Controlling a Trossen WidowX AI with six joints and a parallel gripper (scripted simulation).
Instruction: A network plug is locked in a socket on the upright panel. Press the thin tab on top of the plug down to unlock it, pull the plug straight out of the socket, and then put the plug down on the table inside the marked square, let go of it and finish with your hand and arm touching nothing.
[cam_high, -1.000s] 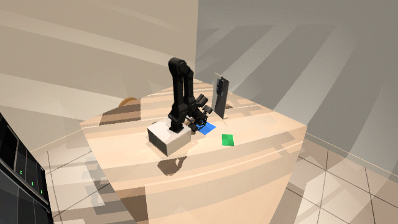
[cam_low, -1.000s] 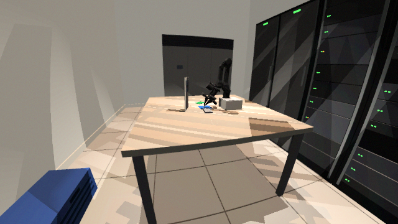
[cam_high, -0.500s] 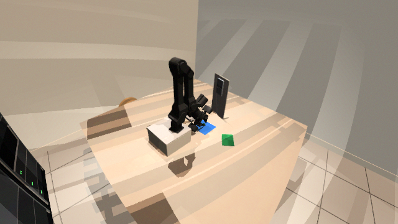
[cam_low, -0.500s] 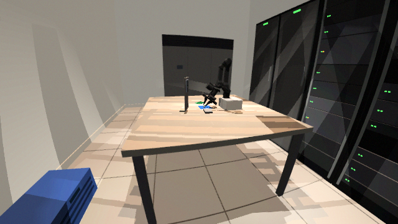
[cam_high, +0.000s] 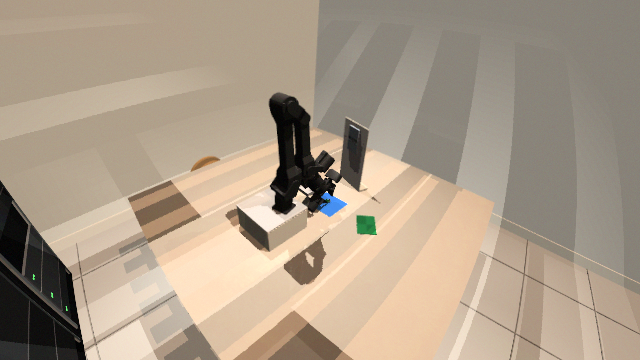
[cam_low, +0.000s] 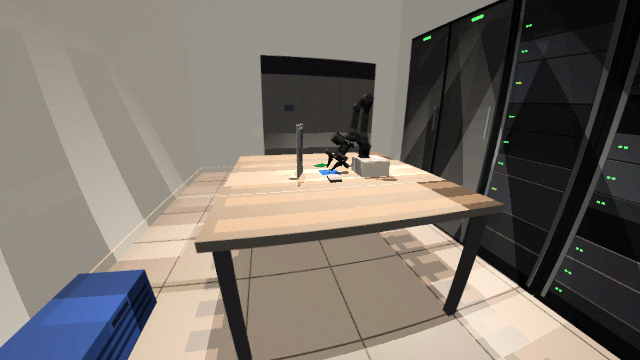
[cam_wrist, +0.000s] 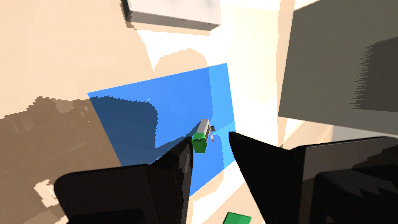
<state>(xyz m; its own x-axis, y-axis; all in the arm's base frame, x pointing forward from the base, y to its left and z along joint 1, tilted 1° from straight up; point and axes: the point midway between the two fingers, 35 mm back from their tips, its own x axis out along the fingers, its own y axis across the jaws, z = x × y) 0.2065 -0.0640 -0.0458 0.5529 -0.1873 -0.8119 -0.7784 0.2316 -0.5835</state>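
Observation:
The plug (cam_wrist: 201, 138) (cam_high: 327, 201), a small grey body with a green end, is over the blue square (cam_wrist: 180, 85) (cam_high: 337, 205) (cam_low: 326, 173). Its thin tab shows on its right side in the wrist view. My gripper (cam_wrist: 210, 139) (cam_low: 330, 169) is open around the plug, low over the blue square. The left finger is close beside the plug or touching it; a gap shows to the right finger. Whether the plug rests flat on the table is hard to tell. The upright panel (cam_high: 363, 150) (cam_low: 300, 150) (cam_wrist: 320, 75) stands apart from the gripper.
A green square (cam_high: 366, 225) (cam_low: 320, 165) (cam_wrist: 237, 218) lies near the blue one. A flat pale block (cam_low: 334, 178) (cam_wrist: 170, 11) lies beyond the blue square in the wrist view. The arm stands on a white base block (cam_high: 287, 230) (cam_low: 371, 167).

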